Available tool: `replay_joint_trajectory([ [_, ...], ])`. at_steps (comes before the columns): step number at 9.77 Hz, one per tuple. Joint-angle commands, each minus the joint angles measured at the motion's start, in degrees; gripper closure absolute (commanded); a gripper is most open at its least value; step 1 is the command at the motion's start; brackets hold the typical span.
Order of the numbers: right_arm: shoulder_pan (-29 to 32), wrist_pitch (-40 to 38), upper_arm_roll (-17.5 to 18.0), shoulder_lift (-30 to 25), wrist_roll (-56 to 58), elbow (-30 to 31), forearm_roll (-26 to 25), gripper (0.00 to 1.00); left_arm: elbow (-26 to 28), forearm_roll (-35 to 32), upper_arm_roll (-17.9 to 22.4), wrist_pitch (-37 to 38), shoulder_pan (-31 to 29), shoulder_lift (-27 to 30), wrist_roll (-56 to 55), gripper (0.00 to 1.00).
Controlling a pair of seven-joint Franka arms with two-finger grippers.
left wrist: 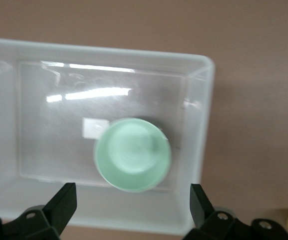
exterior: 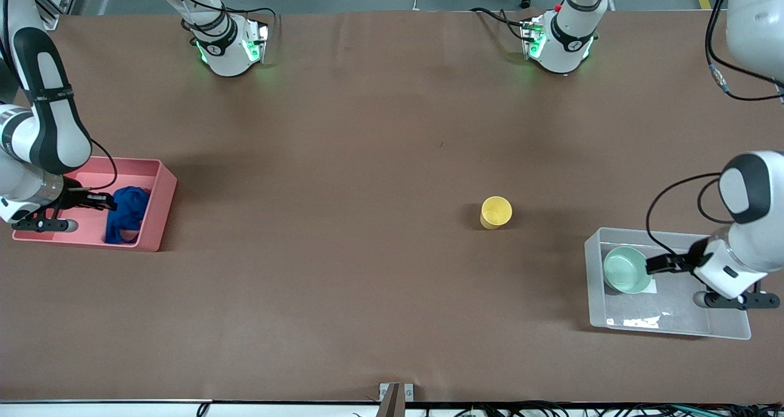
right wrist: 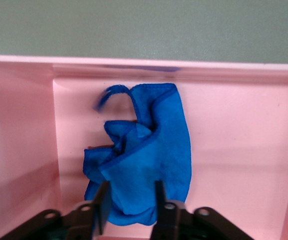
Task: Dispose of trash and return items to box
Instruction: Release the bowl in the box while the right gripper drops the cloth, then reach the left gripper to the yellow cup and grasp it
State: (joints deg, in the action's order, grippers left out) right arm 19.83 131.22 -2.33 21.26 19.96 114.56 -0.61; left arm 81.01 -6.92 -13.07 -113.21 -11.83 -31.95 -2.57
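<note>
1. The right end effector [right wrist: 130, 202] released the blue cloth [exterior: 125, 214] inside the pink bin [exterior: 160, 206].
2. The left end effector [left wrist: 133, 207], open, hovered over the mint bowl [exterior: 626, 270] in the clear box [exterior: 667, 329].
3. The yellow cup [exterior: 495, 212] stood on the counter [exterior: 367, 129] well apart from the box — a hasty grasp could tip it.

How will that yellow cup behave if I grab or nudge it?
The yellow cup stands upright alone on the table, small and apparently thin plastic: probably light and stiff. Taller than wide, it may tip when nudged, then roll. Smooth walls could slip.
</note>
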Motion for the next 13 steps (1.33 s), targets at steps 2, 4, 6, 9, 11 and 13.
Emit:
replay_joint_trajectory([
  [2, -0.05, -4.28, 1.1, -3.06, -0.45, -2.74, -0.71, 0.0, 14.05, -0.81, -6.5, -0.87, -0.21, 7.93, -11.01, 0.0],
  [4, -0.84, -12.36, 1.19, -5.17, -0.89, -8.19, -0.71, 0.0, 21.17, -0.81, -10.98, -3.22, -0.21, 11.19, -19.7, 0.0],
  [6, -3.3, -16.25, 1.19, -9.46, -2.99, -9.7, -0.71, 0.0, 26.9, -0.99, -15.73, -8.05, -0.12, 11.82, -30.5, 0.01],
  [9, -8.38, -24.67, 1.28, -17.98, -6.87, -9.62, -0.71, 0.0, 34.28, -2.82, -17.07, -16.92, 3.47, 11.12, -42.3, 0.02],
  [11, -10.68, -29.77, 1.28, -23.61, -6.96, -9.62, -0.62, 0.0, 35.01, -3.71, -17.16, -17.91, 4.87, 8.93, -45.67, 0.16],
  [13, -11.83, -33.65, 1.36, -27.66, -7.04, -9.62, -0.1, 0.0, 35.1, -3.89, -17.08, -21.25, 6.02, 6.3, -50.05, 0.33],
])
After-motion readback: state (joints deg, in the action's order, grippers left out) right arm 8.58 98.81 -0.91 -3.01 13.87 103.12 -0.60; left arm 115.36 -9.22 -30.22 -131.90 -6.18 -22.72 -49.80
